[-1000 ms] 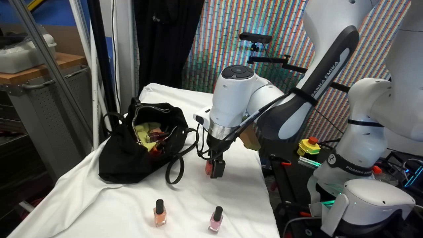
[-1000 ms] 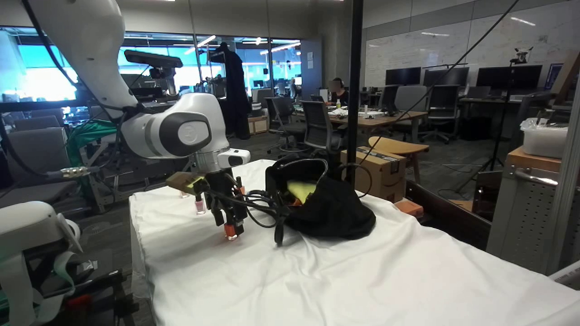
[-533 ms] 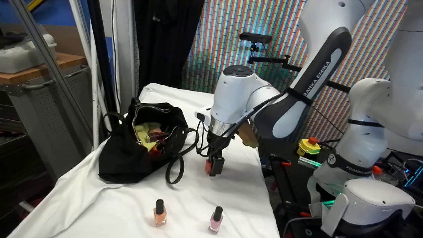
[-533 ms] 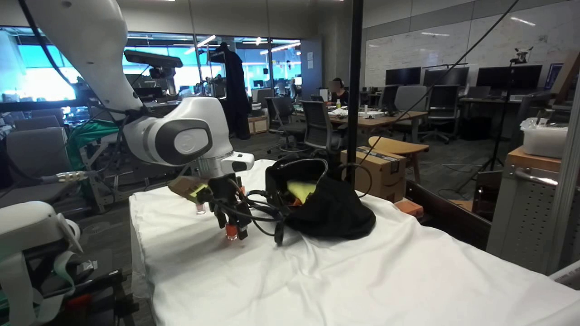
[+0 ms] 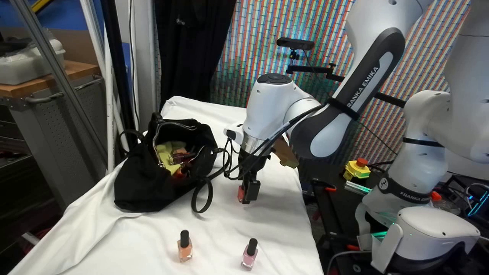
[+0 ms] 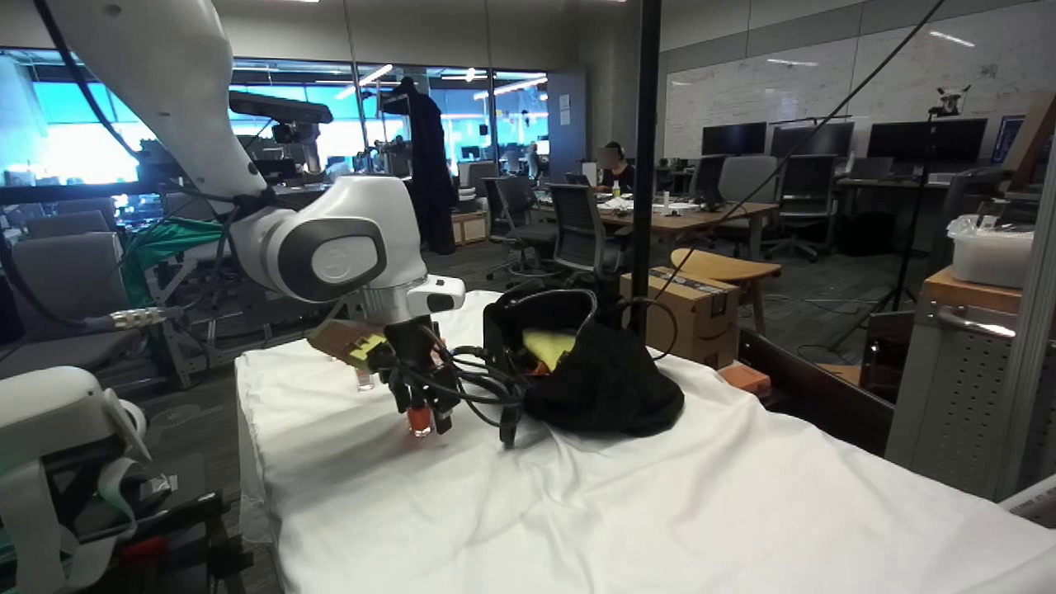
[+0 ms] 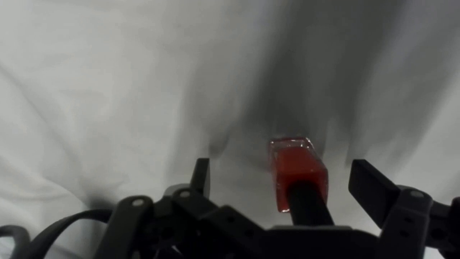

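A red nail polish bottle with a black cap stands upright on the white cloth. My gripper is open around it in the wrist view, with a gap on either side and neither finger touching the glass. The cap runs under the gripper's body, so its top is hidden. In both exterior views the red bottle is partly covered by the fingers. An orange bottle and a pink bottle stand nearer the camera in an exterior view. Beside the gripper lies a black bag, its mouth open.
Inside the bag are a yellow-green cloth and several small bottles. A bag strap loops onto the table close to the gripper. A second arm stands past the table's edge. Cables hang around my wrist.
The arm has shifted slightly and the wrist has turned a little over the red bottle. Fingers stay apart. The bottles and the bag have not visibly moved.
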You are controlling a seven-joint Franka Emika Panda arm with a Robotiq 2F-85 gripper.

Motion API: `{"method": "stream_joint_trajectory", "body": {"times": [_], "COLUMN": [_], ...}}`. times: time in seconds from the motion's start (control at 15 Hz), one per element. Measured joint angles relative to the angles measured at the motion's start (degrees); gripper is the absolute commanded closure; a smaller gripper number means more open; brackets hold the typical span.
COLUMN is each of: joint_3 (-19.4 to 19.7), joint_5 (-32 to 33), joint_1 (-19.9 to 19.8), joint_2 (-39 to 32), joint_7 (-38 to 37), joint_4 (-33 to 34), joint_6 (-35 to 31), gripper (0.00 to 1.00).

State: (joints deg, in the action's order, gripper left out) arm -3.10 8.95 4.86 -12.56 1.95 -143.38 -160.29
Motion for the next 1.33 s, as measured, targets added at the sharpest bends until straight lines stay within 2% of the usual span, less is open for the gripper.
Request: {"method": "stream_joint_trajectory", "body": {"times": [0.6,0.8,1.27,1.33], "joint_3": [-1.1,-1.0,-0.5,-0.3], "joint_5": [-0.3,-0.3,-0.3,-0.3], "joint_1": [0.0,0.0,0.0,0.0], "joint_2": [-0.1,-0.3,-0.8,-0.9], "joint_7": [2.4,2.5,2.5,2.5], "joint_4": [0.3,0.3,0.9,1.0], "joint_6": [0.2,0.4,0.4,0.5], "gripper": [0.0,0.33,0.81,0.85]}}
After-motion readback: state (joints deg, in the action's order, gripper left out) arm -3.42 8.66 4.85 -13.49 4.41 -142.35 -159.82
